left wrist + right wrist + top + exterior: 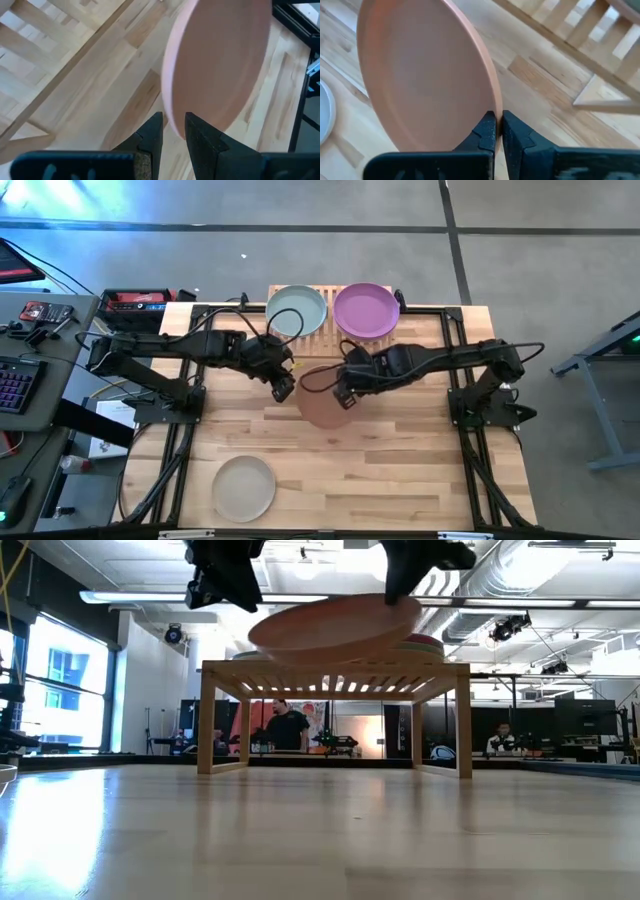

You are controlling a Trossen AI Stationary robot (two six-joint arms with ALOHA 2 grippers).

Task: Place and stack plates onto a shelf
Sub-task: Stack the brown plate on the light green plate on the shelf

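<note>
A terracotta plate (320, 408) (335, 630) (420, 75) hangs in the air just in front of the shelf (328, 296) (335, 668), at about the height of its top. My right gripper (345, 395) (496, 125) is shut on the plate. My left gripper (283, 388) (174, 125) is narrowly open at the plate's left rim (172, 100); in the low view this gripper (245, 595) stands above that rim, apart from it. A grey-teal plate (297, 310) and a purple plate (366, 310) lie flat on the slatted top. My right gripper pinches the terracotta plate's right rim (495, 106) between its two fingers, one on the upper face and one below. The fingers come from the table's right side, slanting down. The plate is lifted clear and tilted, with its left side lower (262, 640).
A beige plate (243, 487) lies flat on the table near its near left corner. The arms' black frames run along both table sides. A side desk with a keyboard (15, 385) stands to the left. People sit in the room behind the shelf (285, 725).
</note>
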